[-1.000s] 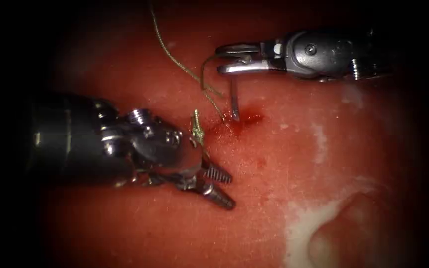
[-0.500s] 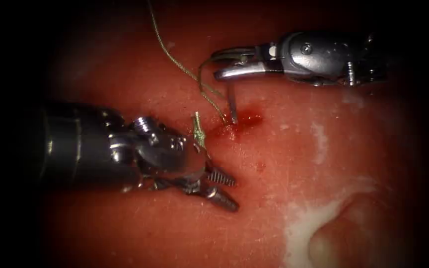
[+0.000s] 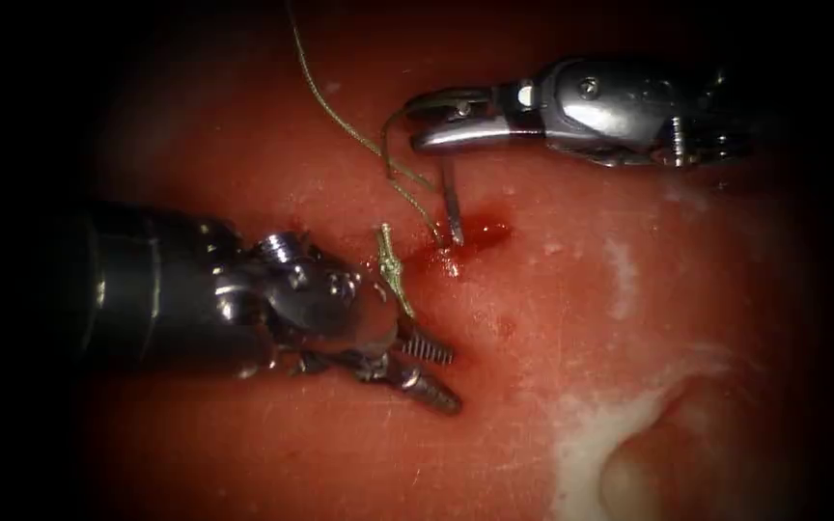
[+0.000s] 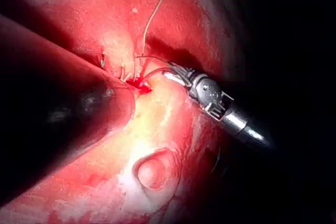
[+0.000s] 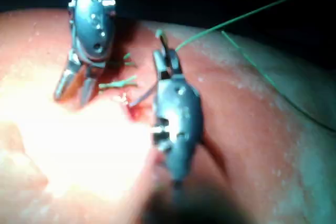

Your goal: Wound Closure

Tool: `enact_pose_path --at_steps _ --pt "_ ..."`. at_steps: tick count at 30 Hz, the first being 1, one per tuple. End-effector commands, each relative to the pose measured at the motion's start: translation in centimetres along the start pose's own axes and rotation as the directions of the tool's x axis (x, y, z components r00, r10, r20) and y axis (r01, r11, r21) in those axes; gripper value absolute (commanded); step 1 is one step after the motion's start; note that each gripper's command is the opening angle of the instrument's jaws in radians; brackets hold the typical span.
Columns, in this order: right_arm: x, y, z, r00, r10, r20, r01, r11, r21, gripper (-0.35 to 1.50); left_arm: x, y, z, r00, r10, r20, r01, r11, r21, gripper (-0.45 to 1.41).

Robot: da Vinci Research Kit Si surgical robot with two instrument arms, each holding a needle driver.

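Note:
My right tool reaches in from the upper right, its jaws shut on the needle near its upper end. The needle stands steeply, and its lower tip sits in the tissue at a spot of red fluid. Green thread runs from the top edge down to that spot, with a small loop beside the right jaws. A knot with short cut ends lies just left of the spot. My left tool lies lower left of the knot, jaws open and holding nothing. The right wrist view shows the open left tool and the thread.
A pale whitish patch and a rounded dimple mark the tissue at the lower right. The left tool's thick dark shaft covers the tissue on the left. In the left wrist view the right tool reaches to the red fluid.
The right tool has shifted slightly left and turned at its wrist, tilting the needle while its tip stays at the red spot. The left tool has crept a little right and down.

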Motion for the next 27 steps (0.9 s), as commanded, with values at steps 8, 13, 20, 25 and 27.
enact_pose_path --at_steps 8,13,20,25,27 --pt "-0.03 0.03 0.09 0.999 0.044 0.021 -0.043 0.998 -0.039 -0.35 0.06 0.14 0.09 1.000 -0.013 -0.004 0.013 1.000 -0.001 0.41" --pt "-0.03 0.00 0.07 0.997 0.074 0.036 -0.073 0.996 -0.044 -0.35 0.06 0.13 0.12 1.000 -0.013 -0.005 0.013 1.000 0.001 0.40" --pt "-0.03 0.01 0.06 0.993 0.110 0.038 -0.108 0.993 -0.045 -0.35 -0.02 0.01 0.18 1.000 -0.005 0.000 0.005 1.000 0.001 0.40" --pt "-0.03 0.00 0.07 0.990 0.139 0.035 -0.137 0.989 -0.047 -0.35 -0.06 -0.05 0.23 1.000 -0.013 -0.002 0.013 1.000 0.002 0.40" --pt "-0.04 -0.01 0.08 0.984 0.173 0.031 -0.172 0.984 -0.049 -0.35 -0.06 -0.05 0.24 1.000 -0.013 0.000 0.013 1.000 0.000 0.40"
